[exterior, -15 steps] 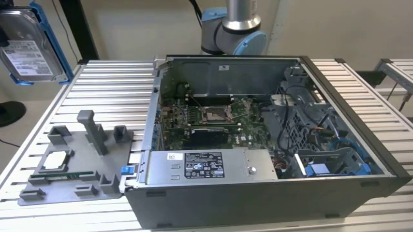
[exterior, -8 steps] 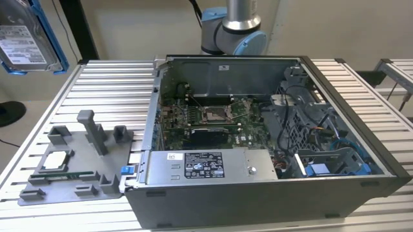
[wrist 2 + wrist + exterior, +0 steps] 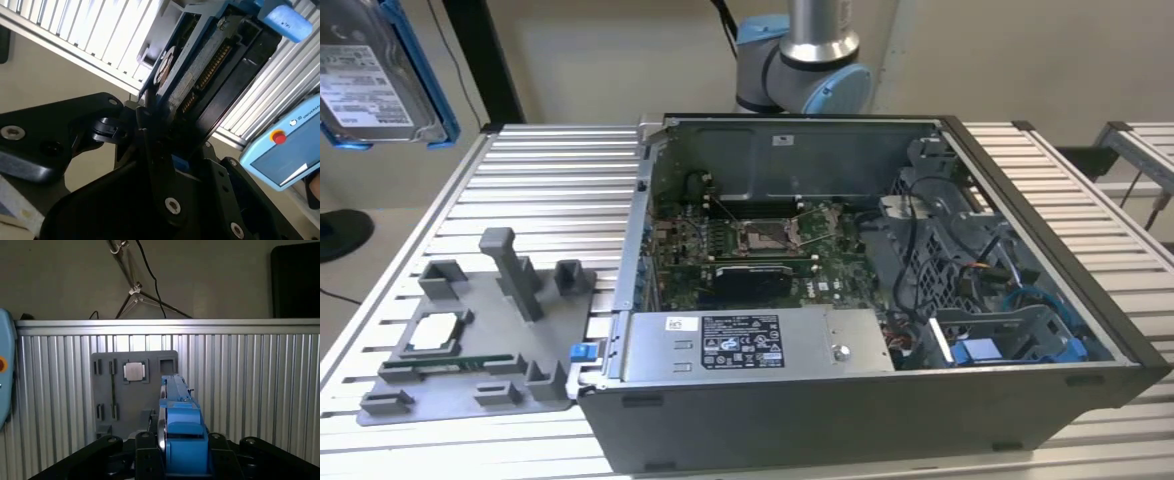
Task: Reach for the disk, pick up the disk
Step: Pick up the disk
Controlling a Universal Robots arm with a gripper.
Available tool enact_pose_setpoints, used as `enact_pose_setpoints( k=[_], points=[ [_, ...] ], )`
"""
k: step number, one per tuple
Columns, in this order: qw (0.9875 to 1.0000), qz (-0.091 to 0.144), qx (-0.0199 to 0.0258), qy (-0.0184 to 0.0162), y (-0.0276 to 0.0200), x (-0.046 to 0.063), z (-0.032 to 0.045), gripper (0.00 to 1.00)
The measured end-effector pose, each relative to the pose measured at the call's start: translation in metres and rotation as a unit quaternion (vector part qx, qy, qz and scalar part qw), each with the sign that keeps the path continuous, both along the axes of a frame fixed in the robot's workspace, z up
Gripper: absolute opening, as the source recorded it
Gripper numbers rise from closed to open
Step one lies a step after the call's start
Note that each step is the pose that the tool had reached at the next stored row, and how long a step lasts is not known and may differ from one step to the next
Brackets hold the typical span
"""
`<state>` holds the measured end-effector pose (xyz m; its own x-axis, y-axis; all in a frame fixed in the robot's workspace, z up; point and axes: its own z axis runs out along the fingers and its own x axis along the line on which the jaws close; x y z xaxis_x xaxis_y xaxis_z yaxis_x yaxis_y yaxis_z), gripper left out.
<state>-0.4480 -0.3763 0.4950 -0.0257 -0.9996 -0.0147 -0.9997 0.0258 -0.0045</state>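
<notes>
1. One desk [image 3: 547, 170] carries one open computer case [image 3: 854, 420].
2. One disk [image 3: 374, 70] hangs high over the desk at the exterior view's left, partly cut off.
3. One tool [image 3: 180, 452], mostly out of frame, seems clamped on the disk's faces.

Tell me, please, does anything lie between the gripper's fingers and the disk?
The disk's blue caddy does. In the first wrist view the gripper has its fingers shut on the disk, which stands edge-on between them.

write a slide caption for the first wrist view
Gripper clamped on the disk, held edge-on, with the grey fixture tray and slatted table beyond
</notes>
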Motion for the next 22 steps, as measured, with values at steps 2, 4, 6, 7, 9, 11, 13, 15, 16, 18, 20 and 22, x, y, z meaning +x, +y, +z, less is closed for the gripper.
enact_pose_setpoints(
  k=[2,4,6,7,9,11,13,15,16,18,20,22],
  points=[
    [1.0000,0.000,-0.0006,0.0000,0.0002,0.000,0.0000,0.00],
    [1.0000,0.000,-0.0012,0.0000,0.0003,0.000,0.0000,0.00],
    [1.0000,0.000,-0.0018,0.0000,0.0003,0.002,0.0001,0.00],
    [1.0000,0.000,-0.0021,0.0000,0.0003,0.003,0.0000,0.00],
    [1.0000,0.000,-0.0027,0.0000,0.0003,0.008,0.0000,0.00],
    [1.0000,0.000,-0.0033,0.0000,0.0003,0.015,0.0000,0.00],
    [1.0000,0.000,-0.0039,0.0000,0.0003,0.022,0.0000,0.00],
    [1.0000,0.000,-0.0044,0.0000,0.0003,0.029,0.0000,0.00],
    [1.0000,0.000,-0.0048,0.0000,0.0003,0.033,0.0000,0.00],
    [1.0000,0.000,-0.0053,0.0000,0.0003,0.040,0.0000,0.00],
    [1.0000,0.000,-0.0059,0.0000,0.0003,0.046,0.0000,0.00],
    [1.0000,0.000,-0.0065,0.0000,0.0003,0.053,0.0000,0.00]
  ],
)
